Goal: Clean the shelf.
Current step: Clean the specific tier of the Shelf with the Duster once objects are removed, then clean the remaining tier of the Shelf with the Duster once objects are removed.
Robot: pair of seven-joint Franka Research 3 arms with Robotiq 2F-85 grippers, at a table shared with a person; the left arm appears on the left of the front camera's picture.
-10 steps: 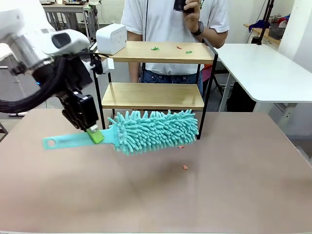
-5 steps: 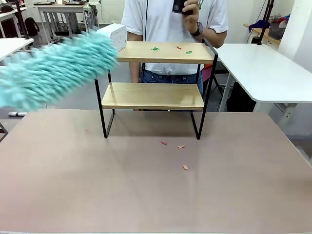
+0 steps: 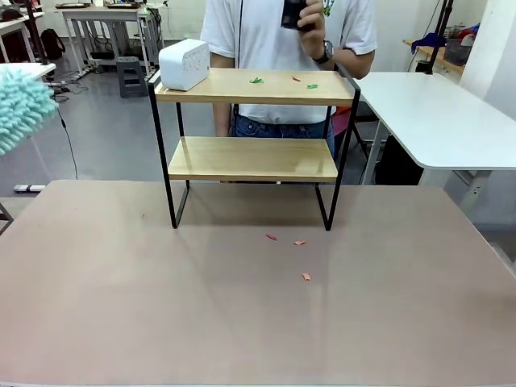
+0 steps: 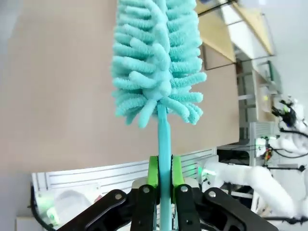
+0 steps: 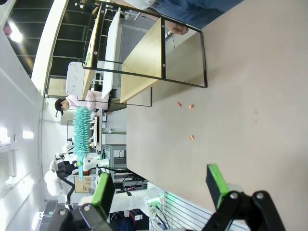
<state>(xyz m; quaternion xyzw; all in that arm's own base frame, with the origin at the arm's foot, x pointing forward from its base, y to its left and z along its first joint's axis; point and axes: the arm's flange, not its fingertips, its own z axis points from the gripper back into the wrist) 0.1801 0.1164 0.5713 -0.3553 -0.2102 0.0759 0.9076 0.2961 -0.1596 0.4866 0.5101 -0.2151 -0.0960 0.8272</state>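
Observation:
The shelf (image 3: pixel 251 158) stands at the table's far edge, with green and red scraps (image 3: pixel 256 80) on its top board. A fluffy teal duster (image 3: pixel 20 109) pokes in at the front view's far left edge. In the left wrist view my left gripper (image 4: pixel 164 175) is shut on the duster's thin handle, and the duster head (image 4: pixel 156 57) sticks up above the brown tabletop, with the shelf (image 4: pixel 226 33) beyond it. My right gripper (image 5: pixel 160 187) is open with nothing between its green pads (image 5: pixel 216 185). It hangs off the table's near side, far from the shelf (image 5: pixel 144 57) and the duster (image 5: pixel 82 132).
A white box (image 3: pixel 184 64) sits on the top board's left end. Small red scraps (image 3: pixel 299 242) lie on the tabletop before the shelf. A person (image 3: pixel 286 32) stands behind it holding a dark object. A white table (image 3: pixel 435 117) is at the right.
The duster was held above the tabletop in front of the shelf and swung up and left to the picture's edge. The left arm has left the front view.

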